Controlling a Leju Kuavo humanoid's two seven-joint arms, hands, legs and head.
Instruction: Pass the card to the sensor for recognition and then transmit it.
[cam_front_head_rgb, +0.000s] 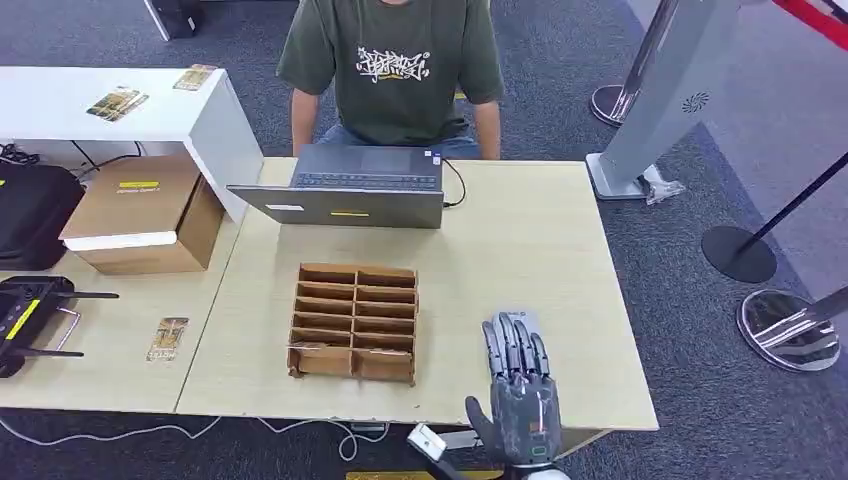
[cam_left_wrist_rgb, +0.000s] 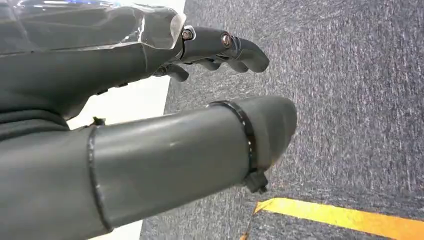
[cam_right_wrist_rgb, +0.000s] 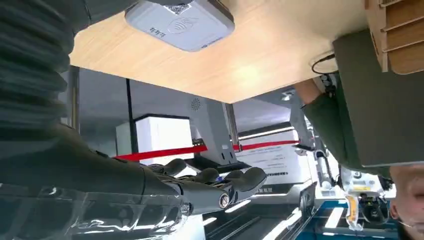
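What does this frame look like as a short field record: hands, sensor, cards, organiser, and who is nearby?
right hand: over the wooden table, fingers extended, holding nothing
left hand: hanging over grey carpet, holding nothing
sensor: white reader on the table, beneath the right hand
card: lying on the lower side table to the left, untouched
other cards: on the white shelf
organiser: cardboard, slotted, at mid-table
laptop: open, facing the person
person: seated behind the table

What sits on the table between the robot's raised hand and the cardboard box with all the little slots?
Nothing: in the head view, bare wood separates the right hand from the slotted cardboard organizer on the table.
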